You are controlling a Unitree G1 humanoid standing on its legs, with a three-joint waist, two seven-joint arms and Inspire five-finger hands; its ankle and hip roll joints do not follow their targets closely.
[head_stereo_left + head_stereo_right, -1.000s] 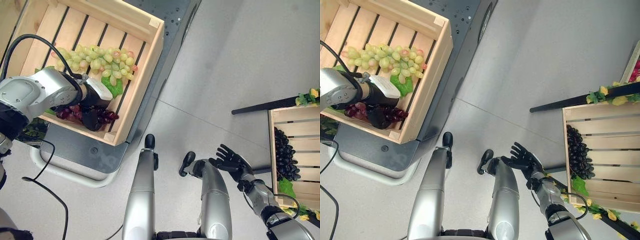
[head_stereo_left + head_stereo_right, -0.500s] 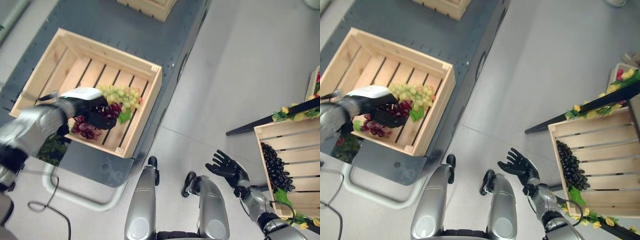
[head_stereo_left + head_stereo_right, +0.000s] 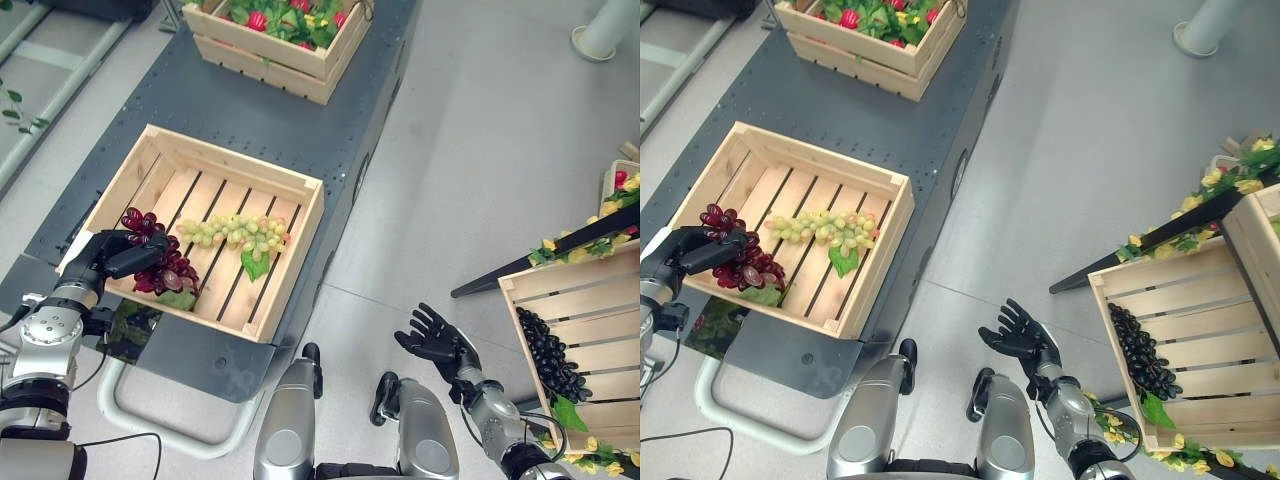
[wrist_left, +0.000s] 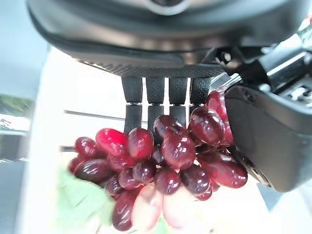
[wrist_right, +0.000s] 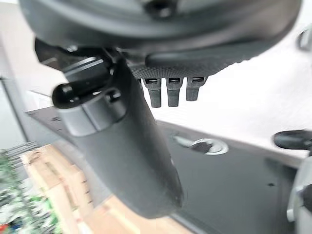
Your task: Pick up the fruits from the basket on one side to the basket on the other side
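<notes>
1. the left eye and right eye views look steeply down from head height, sharing the left crate (image 3: 300, 215), the right crate (image 3: 1102, 300) and the floor (image 3: 470, 150) between.
2. the left wrist view looks along its fingers (image 4: 158, 97), very close to red grapes (image 4: 165, 170).
3. the right wrist view looks past its thumb (image 5: 131, 146) toward the floor.

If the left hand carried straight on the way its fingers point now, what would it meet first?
The left hand is shut on the red grapes at the crate's near-left edge, fingers pointing across it. Going on, it would probably meet the green grapes first, though height above them is unclear.
</notes>
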